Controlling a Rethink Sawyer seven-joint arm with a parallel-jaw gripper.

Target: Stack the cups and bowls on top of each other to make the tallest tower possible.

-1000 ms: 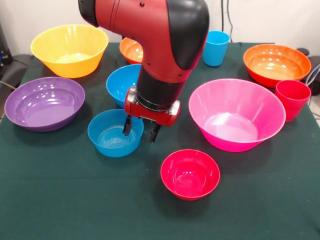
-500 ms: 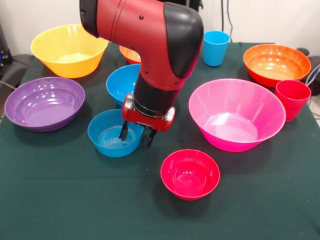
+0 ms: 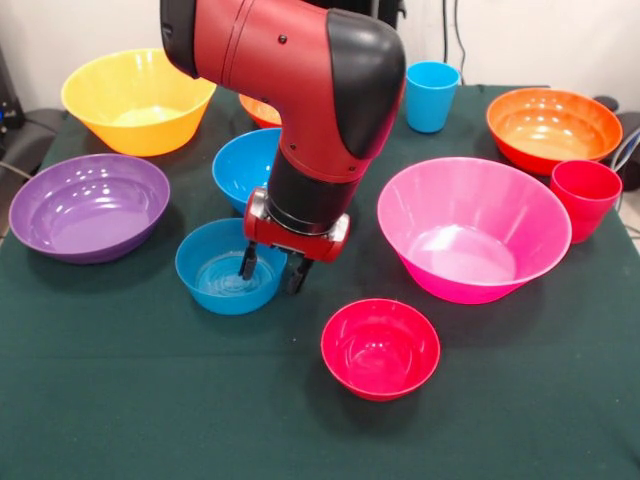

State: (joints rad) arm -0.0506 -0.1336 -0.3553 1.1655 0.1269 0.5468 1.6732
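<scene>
The arm [image 3: 320,110] is seen coming down from above over the green table [image 3: 150,400], and much of the medium blue bowl [image 3: 240,165] and of one orange bowl [image 3: 258,105] is hidden behind it. No tower is shown as built: every bowl and cup stands singly on the cloth.

The pink bowl [image 3: 470,230] lies just beside the arm, and it could be knocked if the wrist is swung that way. The yellow bowl [image 3: 138,100], purple bowl [image 3: 88,205] and second orange bowl [image 3: 553,128] are set well apart from the work and are judged to be at little risk. The magenta bowl [image 3: 380,348] lies near, toward the camera.

The gripper [image 3: 270,270] is placed astride the rim of the small blue bowl [image 3: 228,268], one finger inside and one outside, with the jaws apart about the wall. A glossy, thin, sloping wall is offered, so the bowl could slip, tilt or be dragged on closing, or hang crooked when lifted.

The blue cup [image 3: 432,95] and red cup [image 3: 585,198] are narrow and tall, and would be toppled easily by a passing arm.

No brand, label or writing can be read anywhere.
</scene>
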